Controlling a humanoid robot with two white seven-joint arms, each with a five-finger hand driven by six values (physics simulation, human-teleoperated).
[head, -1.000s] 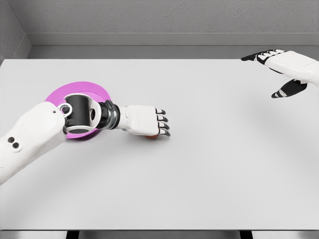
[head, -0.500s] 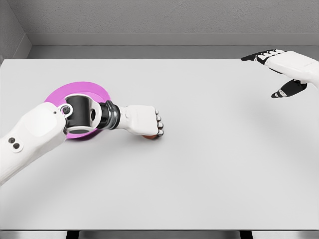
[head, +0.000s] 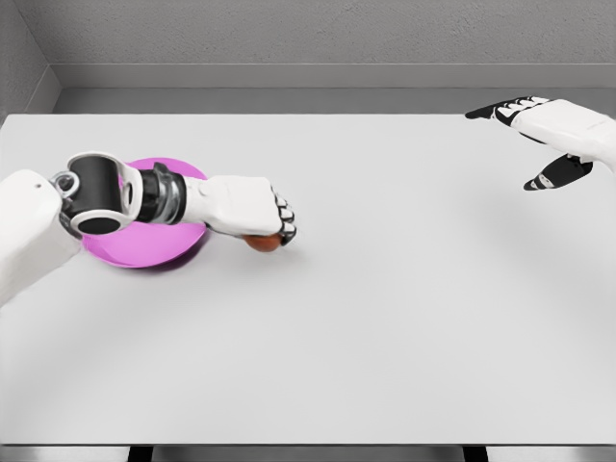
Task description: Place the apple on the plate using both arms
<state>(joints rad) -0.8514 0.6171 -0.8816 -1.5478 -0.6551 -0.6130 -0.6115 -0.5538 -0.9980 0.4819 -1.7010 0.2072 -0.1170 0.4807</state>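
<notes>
On the grey table [head: 385,318]: 1 apple [head: 263,243], 1 magenta plate [head: 144,248], 2 white arms with 1 hand each. Left hand [head: 252,212] curled down over the apple, fingers wrapped around it, only its lower orange-red edge visible beneath the palm; apple just right of the plate's rim, not yet over it, whether raised or touching the table impossible to tell. Right hand [head: 551,130] at the far right edge, well apart from everything, fingers spread, holding nothing. Compared with 0.5 s ago: left hand and apple shifted left and slightly farther from the camera, closer to the plate; forearm now covering the plate's upper part; right hand unchanged.
</notes>
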